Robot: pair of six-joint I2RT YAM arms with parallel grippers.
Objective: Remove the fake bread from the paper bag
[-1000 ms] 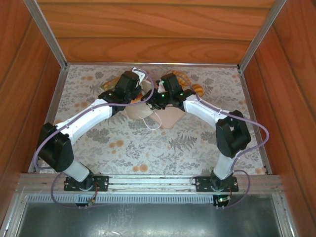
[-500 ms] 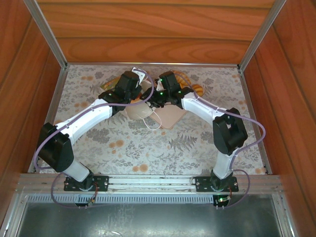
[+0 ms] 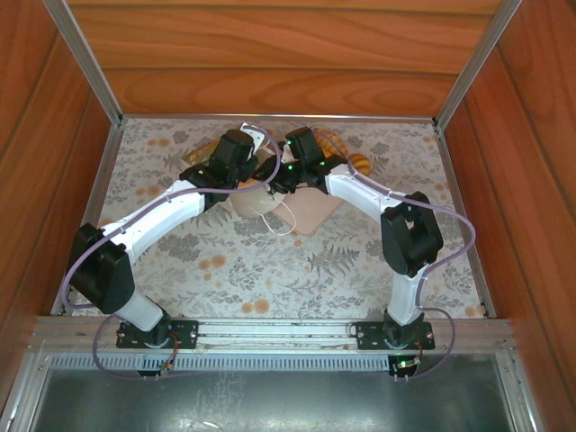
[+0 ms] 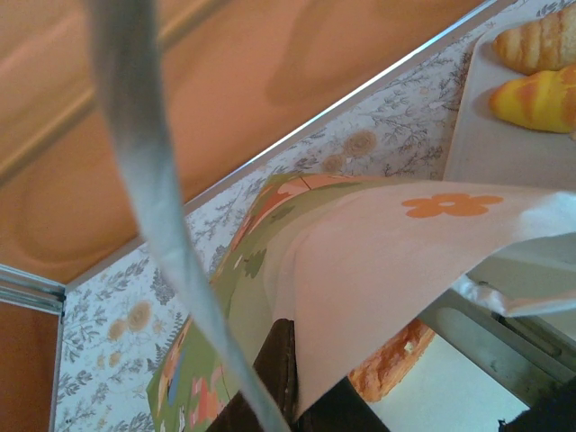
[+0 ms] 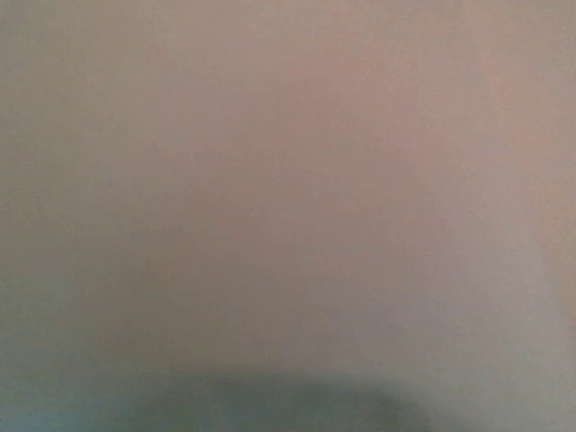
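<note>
The paper bag (image 3: 253,202) lies at the back middle of the table, white cord handles trailing toward me. In the left wrist view my left gripper (image 4: 301,378) is shut on the bag's cream paper edge (image 4: 378,261), which bears an orange flower logo (image 4: 450,205). Under that lifted flap one orange piece of fake bread (image 4: 392,364) shows inside the bag. Two more golden pieces (image 4: 538,45) lie on the pink tray (image 4: 486,153). My right gripper (image 3: 273,176) is at the bag's mouth, its fingers hidden. The right wrist view is a close blur of pale paper.
The pink tray (image 3: 315,212) sits just right of the bag, with bread (image 3: 360,163) at its far right end. A cord handle (image 4: 153,207) hangs across the left wrist view. Wooden walls (image 3: 270,54) and metal rails close in the floral table.
My right arm has swung left and pushed its gripper further into the bag's mouth. The left arm and its hold on the bag have not moved.
</note>
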